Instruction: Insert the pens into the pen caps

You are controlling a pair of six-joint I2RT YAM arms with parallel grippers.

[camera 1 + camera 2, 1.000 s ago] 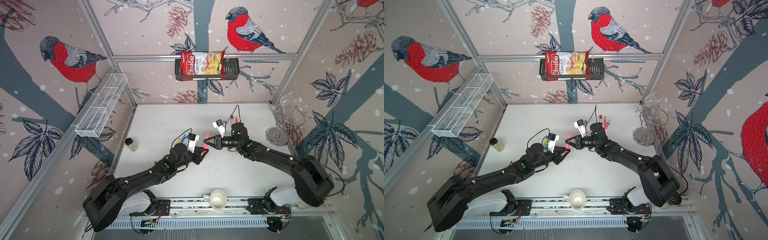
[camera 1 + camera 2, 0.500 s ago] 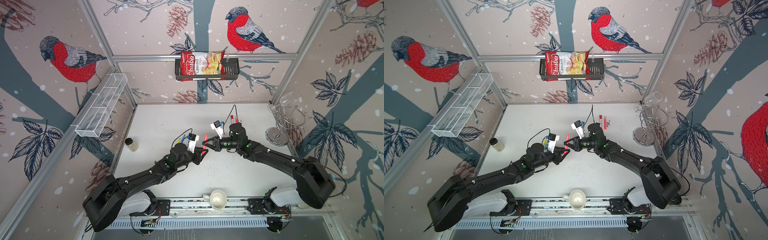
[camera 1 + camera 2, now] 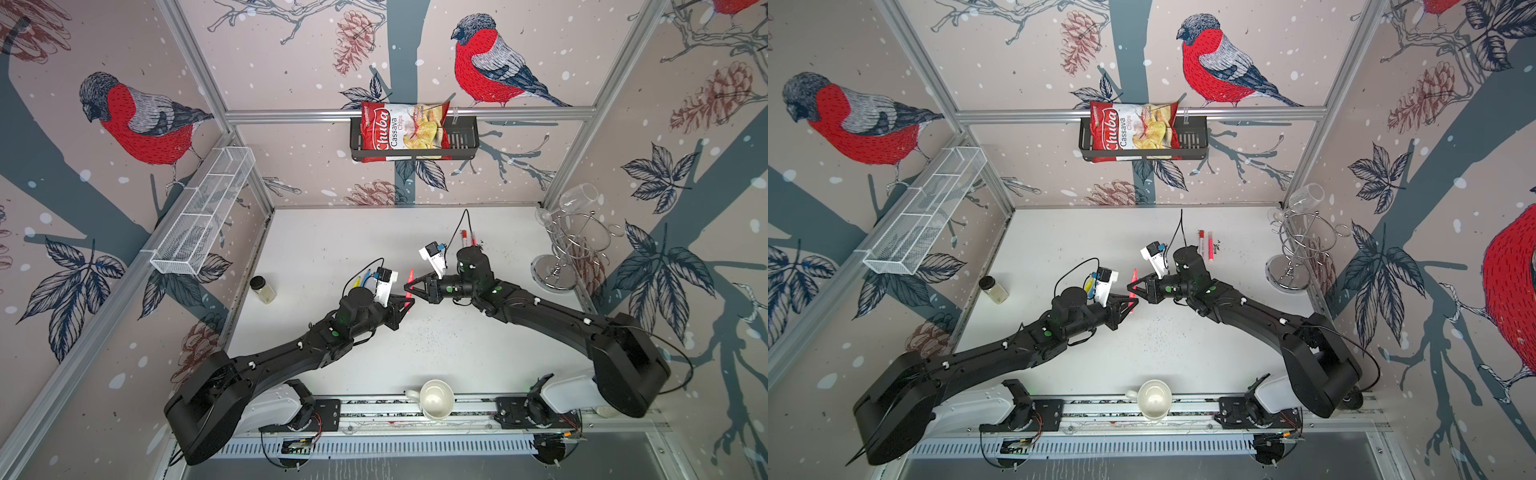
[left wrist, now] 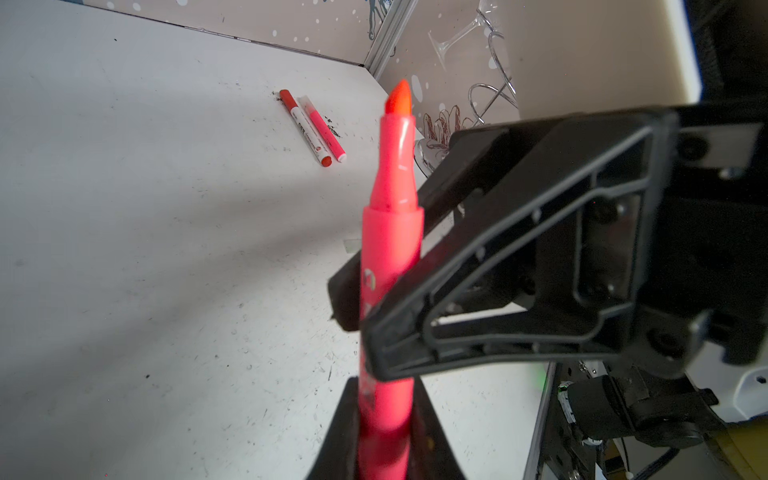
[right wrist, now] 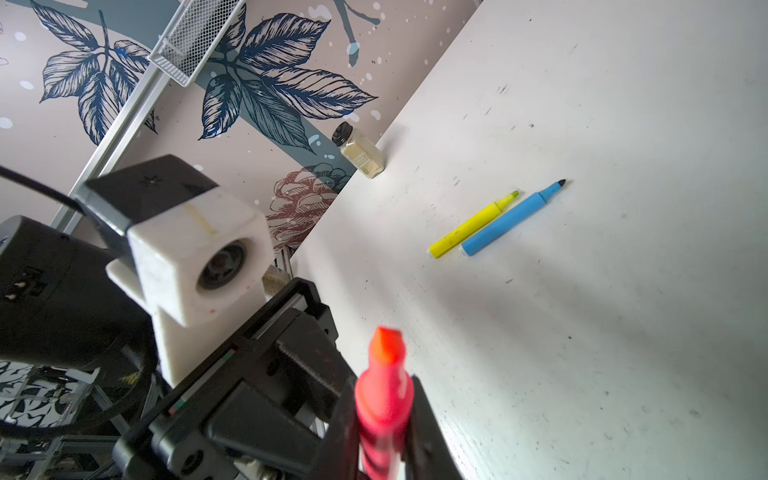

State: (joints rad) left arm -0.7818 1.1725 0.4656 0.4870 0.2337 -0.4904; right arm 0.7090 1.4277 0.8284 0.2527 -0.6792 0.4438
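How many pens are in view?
5. A pink pen is held by the left gripper and right gripper; a yellow pen and blue pen lie side by side, uncapped; two capped pens lie together farther back. Others may be hidden.

Two pens (image 3: 1202,245) lie side by side on the table (image 3: 1059,249), jar (image 3: 994,289) far left.

The pink pen (image 4: 390,249) is blurred, its tail cut off.

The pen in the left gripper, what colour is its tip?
Orange tip on a pink pen, clearest in the left wrist view.
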